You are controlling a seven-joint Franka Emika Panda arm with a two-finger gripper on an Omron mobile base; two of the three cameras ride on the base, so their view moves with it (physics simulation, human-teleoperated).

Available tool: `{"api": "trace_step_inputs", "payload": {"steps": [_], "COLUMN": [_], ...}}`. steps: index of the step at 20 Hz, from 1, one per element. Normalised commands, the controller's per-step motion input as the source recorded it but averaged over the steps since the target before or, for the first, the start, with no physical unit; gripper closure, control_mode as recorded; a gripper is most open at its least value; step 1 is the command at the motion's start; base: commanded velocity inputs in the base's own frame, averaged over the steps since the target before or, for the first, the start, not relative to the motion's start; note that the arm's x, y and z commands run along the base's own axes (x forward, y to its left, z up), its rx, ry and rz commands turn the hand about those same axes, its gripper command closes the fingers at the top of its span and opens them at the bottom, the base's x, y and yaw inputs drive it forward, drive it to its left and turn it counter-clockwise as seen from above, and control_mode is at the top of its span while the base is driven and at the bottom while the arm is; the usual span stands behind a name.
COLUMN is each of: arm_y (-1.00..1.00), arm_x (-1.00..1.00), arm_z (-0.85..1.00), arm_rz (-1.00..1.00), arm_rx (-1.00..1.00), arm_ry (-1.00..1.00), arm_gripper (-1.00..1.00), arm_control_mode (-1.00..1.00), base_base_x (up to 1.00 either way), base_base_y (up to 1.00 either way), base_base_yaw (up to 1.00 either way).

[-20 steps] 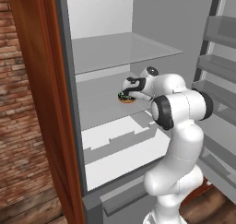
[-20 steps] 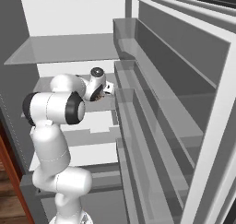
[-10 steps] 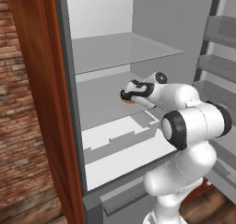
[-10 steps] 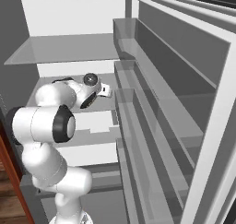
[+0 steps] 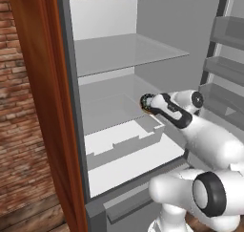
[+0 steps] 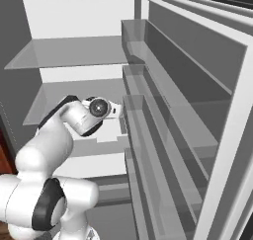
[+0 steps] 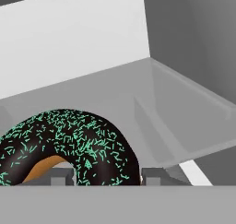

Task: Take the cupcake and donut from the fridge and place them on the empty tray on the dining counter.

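Gripper (image 7: pixel 107 178) closed on the donut (image 7: pixel 69 144) at the middle shelf inside the open fridge (image 5: pixel 119 83), at 9 o'clock of the wrist; carry to tray outstanding, cupcake unseen.

Home kitchen: open fridge (image 5: pixel 119 54) with shelves, door bins, brick wall (image 5: pixel 19 131) beside

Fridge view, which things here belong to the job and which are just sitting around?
Part of the job:
- donut, between the fingers
- fridge, open
- gripper

Just there:
- glass shelves
- white drawer
- door bins
- brick wall
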Motion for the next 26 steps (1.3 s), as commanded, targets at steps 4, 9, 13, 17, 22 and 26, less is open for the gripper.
{"api": "trace_step_inputs", "payload": {"steps": [4, 9, 13, 17, 22, 26], "arm_y": [0.01, 0.0, -0.01, -0.01, 0.0, 0.0], "arm_x": [-0.93, -0.89, -1.0, -1.0, -1.0, -1.0], "arm_z": [1.0, 1.0, 0.79, 0.29, 0.36, 0.72], "arm_rz": [0.0, 0.0, -0.04, -0.08, -0.01, 0.0], "arm_rx": [0.0, 0.0, 0.0, 0.0, 0.0, 0.0], "arm_ry": [0.18, 0.19, 0.11, -0.14, -0.21, -0.03], "arm_gripper": [1.0, 1.0, 1.0, 1.0, 1.0, 1.0], "arm_control_mode": [-1.0, -1.0, -1.0, -1.0, -1.0, -1.0], "base_base_x": [0.0, 0.0, 0.0, 0.0, 0.0, 0.0], "base_base_y": [0.0, 0.0, 0.0, 0.0, 0.0, 0.0], "base_base_yaw": [0.0, 0.0, 0.0, 0.0, 0.0, 0.0]}}
